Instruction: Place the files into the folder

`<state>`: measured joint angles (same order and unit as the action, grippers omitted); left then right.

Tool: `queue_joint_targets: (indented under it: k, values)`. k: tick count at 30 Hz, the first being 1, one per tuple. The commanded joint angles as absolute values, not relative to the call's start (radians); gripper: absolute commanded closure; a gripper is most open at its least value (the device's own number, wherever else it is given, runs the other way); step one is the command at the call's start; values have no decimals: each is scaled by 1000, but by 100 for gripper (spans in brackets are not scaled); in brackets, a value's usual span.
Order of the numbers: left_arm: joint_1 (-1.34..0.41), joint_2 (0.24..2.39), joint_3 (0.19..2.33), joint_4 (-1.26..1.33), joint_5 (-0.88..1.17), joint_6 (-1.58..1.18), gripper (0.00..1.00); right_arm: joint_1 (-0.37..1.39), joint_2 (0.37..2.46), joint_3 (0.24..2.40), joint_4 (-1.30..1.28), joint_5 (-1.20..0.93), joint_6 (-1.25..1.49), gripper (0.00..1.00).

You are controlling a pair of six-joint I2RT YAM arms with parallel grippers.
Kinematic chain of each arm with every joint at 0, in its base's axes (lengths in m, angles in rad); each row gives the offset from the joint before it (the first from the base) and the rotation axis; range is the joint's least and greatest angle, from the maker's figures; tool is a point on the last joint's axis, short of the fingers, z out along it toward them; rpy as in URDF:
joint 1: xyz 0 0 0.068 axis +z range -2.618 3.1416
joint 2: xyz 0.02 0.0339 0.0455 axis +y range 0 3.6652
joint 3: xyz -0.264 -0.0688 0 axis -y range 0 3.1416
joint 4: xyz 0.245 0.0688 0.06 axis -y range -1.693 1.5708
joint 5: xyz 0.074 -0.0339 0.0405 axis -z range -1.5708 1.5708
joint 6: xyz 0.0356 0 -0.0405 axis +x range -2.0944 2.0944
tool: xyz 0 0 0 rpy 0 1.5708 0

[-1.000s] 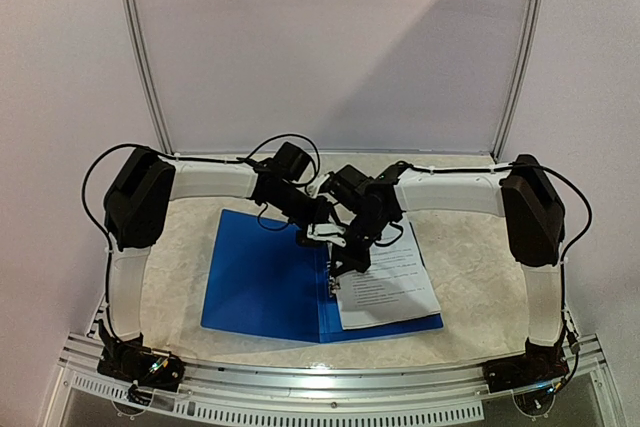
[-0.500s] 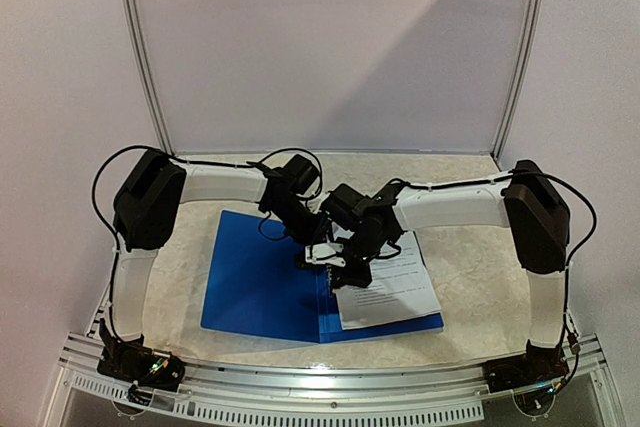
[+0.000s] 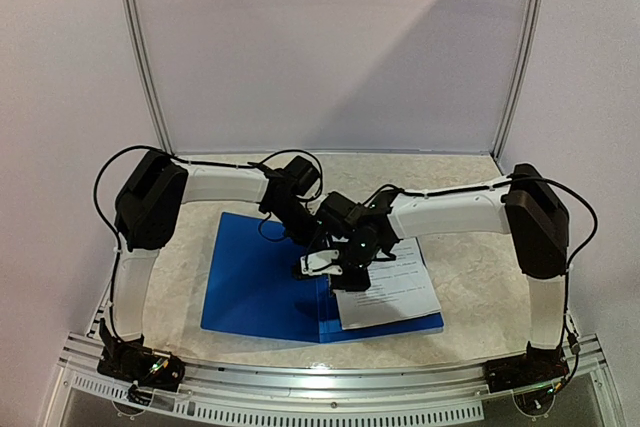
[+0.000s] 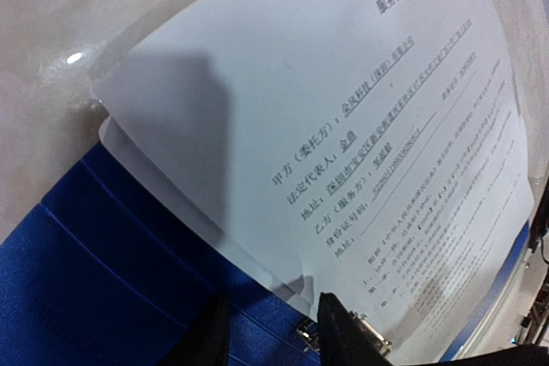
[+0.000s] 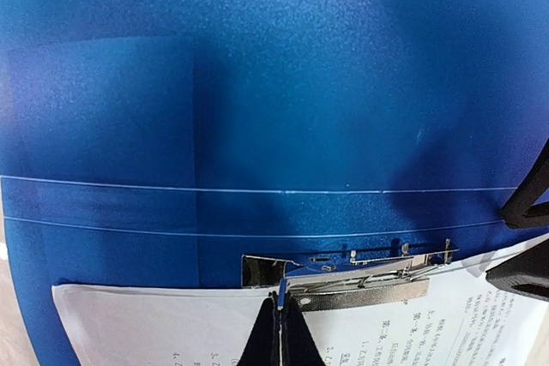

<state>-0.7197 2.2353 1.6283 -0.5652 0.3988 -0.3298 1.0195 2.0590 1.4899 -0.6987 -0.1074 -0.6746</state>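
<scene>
Both wrists sit lower and nearer 6 o'clock than one second ago. The right arm (image 3: 450,209) is over the spine of the folder (image 3: 255,282), and the left arm (image 3: 225,184) has its elbow slightly more toward 3 o'clock.

Folder: open and flat at mid-desk (image 3: 470,267), unmoved. Its bare blue cover is at 9 o'clock of the spine.

Files (image 3: 395,287): on the cover at 3 o'clock of the spine, slightly skewed, with a strip of blue showing along their 6 o'clock edge. The left wrist view shows at least two sheets with their edges a little offset, and their far corner overhangs the folder onto the desk.

Metal clip (image 5: 360,272): on the spine, lying over the spine-side edge of the files. Cannot tell whether it clamps them.

Right fingers (image 5: 262,345): pressed together, only a hairline between them, tips touching the clip. Cannot tell if anything thin is pinched.

Left fingers (image 4: 204,340): apart, holding nothing, just beside the clip. In the right wrist view one finger is over the blue cover and the other over the paper, with the sheet edge between them.
</scene>
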Motion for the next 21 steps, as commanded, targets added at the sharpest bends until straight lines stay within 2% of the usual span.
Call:
queue_joint_targets:
  k: [1, 21]
  values:
    - [-727, 2275, 1637, -603, 385, -315, 63, 1046, 2140, 1484, -871, -49, -710, 100]
    - [-727, 2293, 1638, -605, 390, -317, 64, 1051, 2224, 1547, -935, -19, -720, 100]
